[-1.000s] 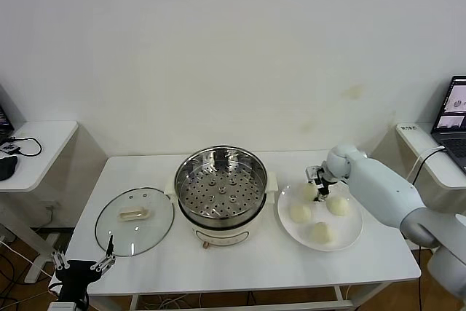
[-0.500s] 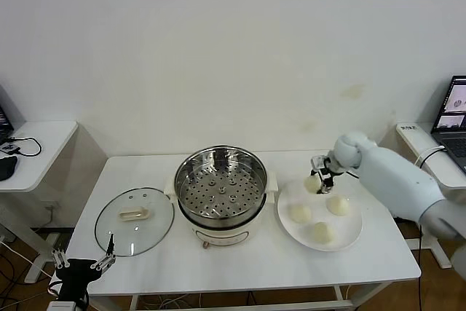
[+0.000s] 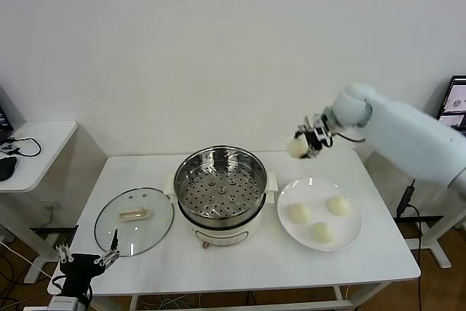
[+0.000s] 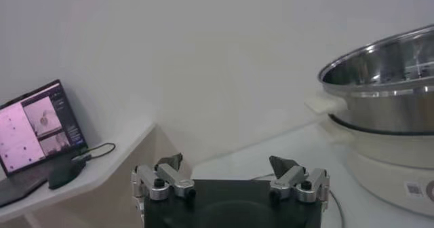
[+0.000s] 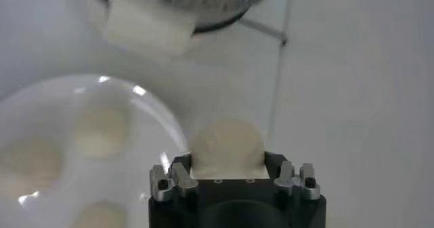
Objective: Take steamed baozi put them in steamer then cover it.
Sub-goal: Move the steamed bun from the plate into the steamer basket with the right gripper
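Observation:
My right gripper (image 3: 304, 144) is shut on one cream-white baozi (image 3: 297, 148) and holds it in the air above the gap between the steamer and the white plate (image 3: 348, 241); the bun fills its jaws in the right wrist view (image 5: 227, 144). Three baozi (image 3: 301, 213) (image 3: 337, 205) (image 3: 321, 231) lie on the plate. The steel steamer (image 3: 220, 186) stands open at the table's middle, its perforated tray bare. The glass cover (image 3: 135, 221) with its cream handle lies flat to the steamer's left. My left gripper (image 3: 86, 258) is open and empty, low at the table's front left corner.
A side table (image 3: 40, 143) with cables stands at the far left. A laptop (image 3: 453, 103) sits on a desk at the far right. In the left wrist view another laptop (image 4: 39, 123) shows on a side table, and the steamer's side (image 4: 386, 87) rises beyond.
My right gripper has lifted one baozi off the plate and moved it up and toward the steamer. The plate went from four buns to three. The left arm stays parked.

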Controlling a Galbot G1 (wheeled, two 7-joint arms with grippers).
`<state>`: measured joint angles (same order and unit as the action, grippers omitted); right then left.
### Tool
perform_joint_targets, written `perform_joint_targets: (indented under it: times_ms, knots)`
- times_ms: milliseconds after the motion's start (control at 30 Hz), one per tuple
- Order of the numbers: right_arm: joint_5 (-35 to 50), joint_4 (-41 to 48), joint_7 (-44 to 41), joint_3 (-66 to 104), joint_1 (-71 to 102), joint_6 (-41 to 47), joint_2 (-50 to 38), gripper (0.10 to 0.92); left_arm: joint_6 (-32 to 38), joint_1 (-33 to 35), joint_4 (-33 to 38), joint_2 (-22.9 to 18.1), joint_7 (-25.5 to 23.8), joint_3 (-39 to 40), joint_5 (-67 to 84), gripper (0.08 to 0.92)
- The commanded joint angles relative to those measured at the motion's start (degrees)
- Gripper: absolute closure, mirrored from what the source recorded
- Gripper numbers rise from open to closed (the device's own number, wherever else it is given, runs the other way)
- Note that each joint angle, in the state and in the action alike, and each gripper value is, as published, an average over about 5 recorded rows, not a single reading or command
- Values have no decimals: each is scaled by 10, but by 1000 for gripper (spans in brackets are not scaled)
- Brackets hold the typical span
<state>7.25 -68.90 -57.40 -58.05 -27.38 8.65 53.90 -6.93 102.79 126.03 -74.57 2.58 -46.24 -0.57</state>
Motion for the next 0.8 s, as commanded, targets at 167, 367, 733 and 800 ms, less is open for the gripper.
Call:
perform_joint_targets:
  times_ms: [167, 367, 733, 800]
  knots:
    - [100, 2, 26, -68, -91, -16, 127, 364, -7, -5, -1, 14, -2, -6, 13, 177]
    - [41, 48, 36, -108, -85, -88, 209, 364, -7, -5, -5, 22, -4, -17, 18, 177]
    - [-91, 76, 44, -179, -45, -195, 257, 360, -7, -1, -2, 14, -5, -22, 18, 177]
    - [-112, 86, 46, -182, -35, -211, 260, 357, -7, 0, -2, 12, -5, -23, 18, 177]
